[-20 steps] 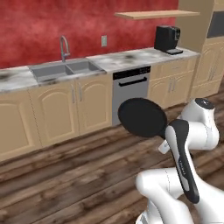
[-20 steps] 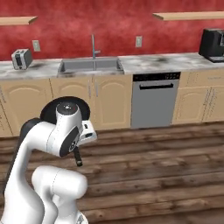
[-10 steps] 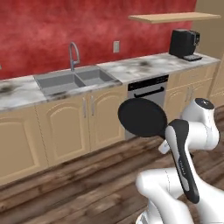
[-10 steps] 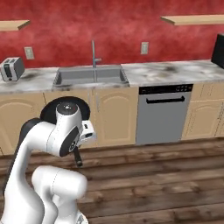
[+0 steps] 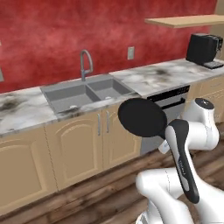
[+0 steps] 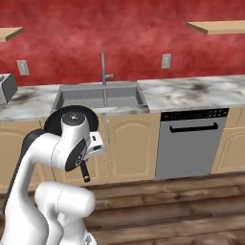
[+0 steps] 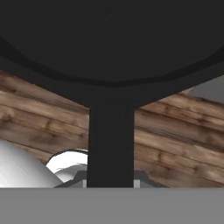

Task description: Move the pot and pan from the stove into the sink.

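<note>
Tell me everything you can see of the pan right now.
The pan is a flat, round, matte black frying pan with a long thin black handle. It is off the counter, carried in the air in front of the lower cabinets, below and in front of the sink. Its disc is tipped up toward the left base camera. The gripper is shut on the handle; nothing else touches it.

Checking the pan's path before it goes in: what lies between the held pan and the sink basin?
In the left base view, the pan hangs in front of the cabinet doors; between it and the sink lie only those doors and the marble counter edge.
</note>
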